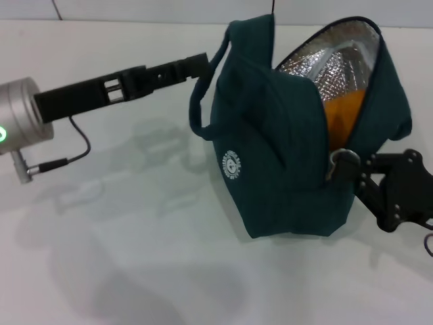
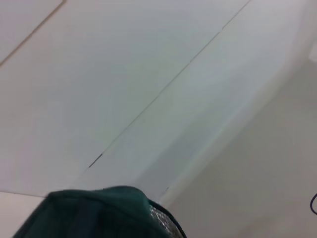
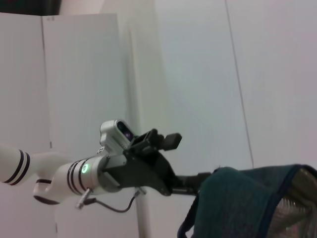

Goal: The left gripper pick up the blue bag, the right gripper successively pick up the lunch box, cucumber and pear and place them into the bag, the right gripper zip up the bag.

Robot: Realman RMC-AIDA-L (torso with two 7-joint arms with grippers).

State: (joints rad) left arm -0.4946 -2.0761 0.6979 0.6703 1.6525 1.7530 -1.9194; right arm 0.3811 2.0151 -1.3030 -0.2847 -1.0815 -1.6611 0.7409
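The blue bag [image 1: 284,156] stands upright on the white table, its top gaping and the silver foil lining [image 1: 331,64] showing. Inside the opening I see an orange shape, the lunch box. My left gripper [image 1: 201,64] reaches in from the left and is open at the bag's loop handle [image 1: 220,54]. The right wrist view also shows the left gripper [image 3: 195,181] at the bag [image 3: 247,203]. My right gripper [image 1: 355,166] is at the bag's right side, pinched on the ring-pull zipper [image 1: 338,161] at the low end of the opening. The pear and cucumber are hidden.
The white table [image 1: 135,257] spreads in front and to the left of the bag. A thin cable [image 1: 78,152] hangs under the left wrist. The left wrist view shows only the bag's top [image 2: 99,213] and pale wall panels [image 2: 148,74].
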